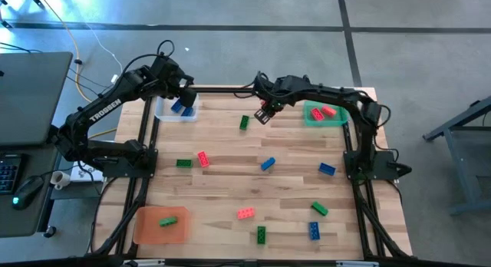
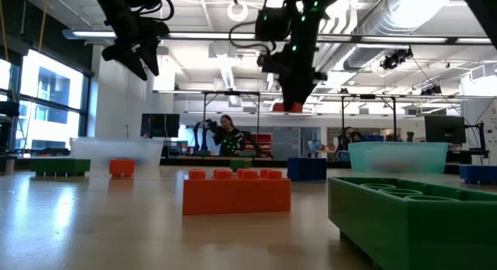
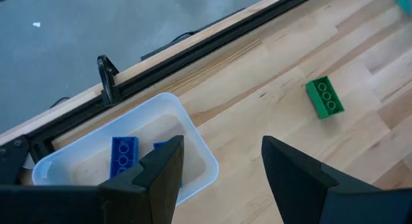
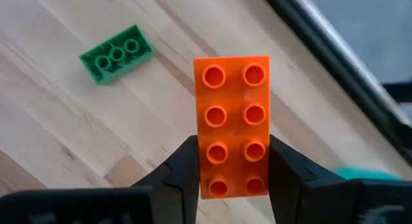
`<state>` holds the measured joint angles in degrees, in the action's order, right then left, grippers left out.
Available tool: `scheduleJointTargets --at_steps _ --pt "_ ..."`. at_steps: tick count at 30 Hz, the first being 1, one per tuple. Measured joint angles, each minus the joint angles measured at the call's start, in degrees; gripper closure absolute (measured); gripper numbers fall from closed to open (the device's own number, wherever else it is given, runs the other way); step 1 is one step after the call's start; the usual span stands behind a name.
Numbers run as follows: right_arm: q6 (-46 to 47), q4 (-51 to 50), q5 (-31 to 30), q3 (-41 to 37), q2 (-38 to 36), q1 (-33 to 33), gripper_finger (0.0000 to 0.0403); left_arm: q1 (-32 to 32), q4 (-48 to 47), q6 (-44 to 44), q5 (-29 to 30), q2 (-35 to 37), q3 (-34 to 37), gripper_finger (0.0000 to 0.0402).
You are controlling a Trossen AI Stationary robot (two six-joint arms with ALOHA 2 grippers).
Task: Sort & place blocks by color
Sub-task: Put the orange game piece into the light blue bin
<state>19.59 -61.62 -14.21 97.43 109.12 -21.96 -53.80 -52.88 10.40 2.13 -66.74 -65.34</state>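
My right gripper (image 1: 265, 113) is shut on a red-orange eight-stud block (image 4: 232, 114), held above the table at the far middle, between a loose green block (image 4: 117, 53) and the green tray (image 1: 337, 120). That tray holds two red-orange blocks (image 1: 322, 112). My left gripper (image 3: 222, 153) is open and empty, above the right end of the clear tray (image 3: 193, 130) at the far left. Two blue blocks (image 3: 123, 154) lie in that tray. My right gripper pinches the block's two long sides (image 4: 206, 166) between its two fingers, at the end nearest the wrist. The fingers come from above and lie across the block. The block is lifted clear of the table, and its free end sticks out past the fingertips.
Loose blocks lie over the middle and near part of the table: green (image 1: 183, 163), red-orange (image 1: 203, 159), blue (image 1: 267, 164), blue (image 1: 327, 169), green (image 1: 319, 209), red-orange (image 1: 246, 213), green (image 1: 261, 235), blue (image 1: 314, 230). An orange tray (image 1: 149, 230) at the near left holds a green block (image 1: 168, 220).
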Motion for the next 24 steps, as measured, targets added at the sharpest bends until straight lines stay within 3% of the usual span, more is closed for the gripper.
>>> scheduleJointTargets --at_steps 9,14,24 --pt "9.49 -14.63 -12.09 0.0 -5.07 4.05 0.0292 0.0 -0.03 -0.56 -3.0 0.0 0.0 0.0206" --pt "13.39 -20.77 -15.35 -0.68 -5.36 4.13 0.0292 0.48 -0.03 -0.56 -3.87 0.0 0.0 0.0206" --pt "18.44 -20.15 -15.89 -18.5 -10.69 2.22 0.0292 3.59 -1.32 -2.71 -3.89 0.0 0.0 0.0206"
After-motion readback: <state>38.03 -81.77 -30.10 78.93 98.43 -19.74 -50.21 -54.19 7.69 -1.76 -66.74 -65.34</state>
